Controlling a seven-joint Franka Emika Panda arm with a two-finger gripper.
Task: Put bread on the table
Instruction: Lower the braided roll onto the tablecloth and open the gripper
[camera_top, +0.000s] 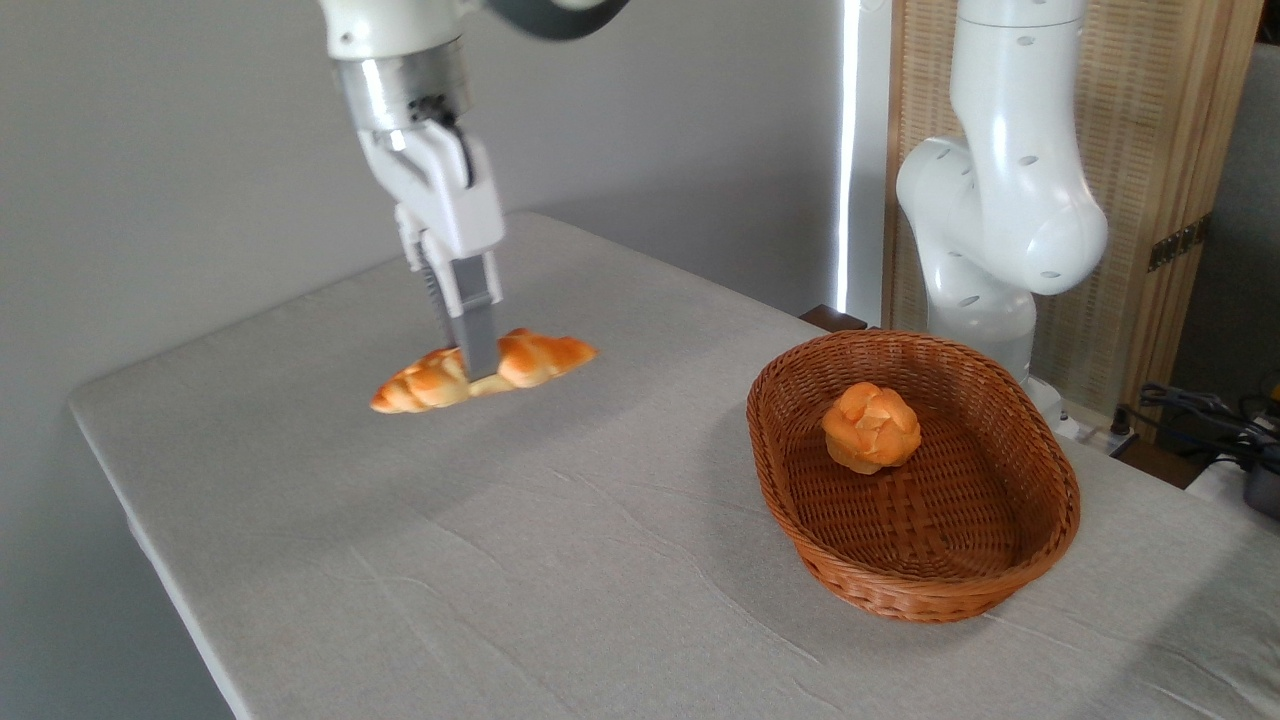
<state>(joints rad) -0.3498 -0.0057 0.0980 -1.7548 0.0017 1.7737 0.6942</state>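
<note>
Grey-clothed table (520, 560) with one basket on it

The table is large and rectangular, covered in a light grey cloth with shallow wrinkles across its near half. A brown oval wicker basket (800, 520) stands directly on the cloth toward the right side, well in from the near edge. The left and far stretches of the cloth carry only soft shadows. The table's left corner is rounded under the cloth.

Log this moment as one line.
gripper: shut on loaf | loaf: over table, left of basket | bun: in basket
</note>
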